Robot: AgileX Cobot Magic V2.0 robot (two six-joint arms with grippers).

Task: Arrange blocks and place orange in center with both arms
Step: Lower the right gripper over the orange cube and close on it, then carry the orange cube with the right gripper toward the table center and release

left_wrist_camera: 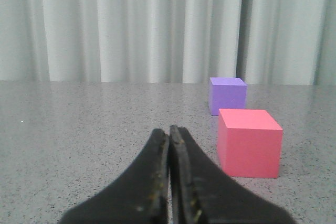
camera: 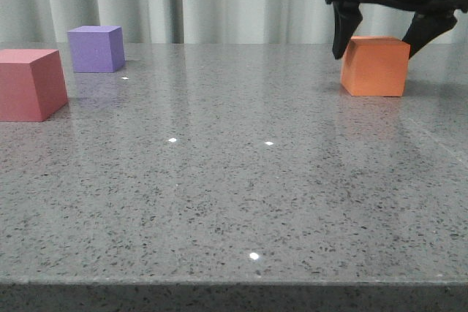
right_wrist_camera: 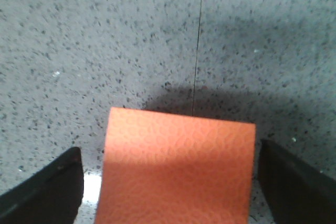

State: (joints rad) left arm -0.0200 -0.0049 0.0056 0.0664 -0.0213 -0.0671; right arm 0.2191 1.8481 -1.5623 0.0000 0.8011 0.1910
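My right gripper (camera: 387, 43): jaws spread, straddling matte orange cube (camera: 375, 66), gaps both sides | My left gripper (left_wrist_camera: 169, 153): fingers pressed together, empty

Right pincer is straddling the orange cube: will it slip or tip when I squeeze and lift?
The orange cube looks matte and faintly textured, so slipping seems unlikely. It sits flat with square faces, so it should not roll. The right pincer is open with a finger on each side; closing evenly probably keeps it level.
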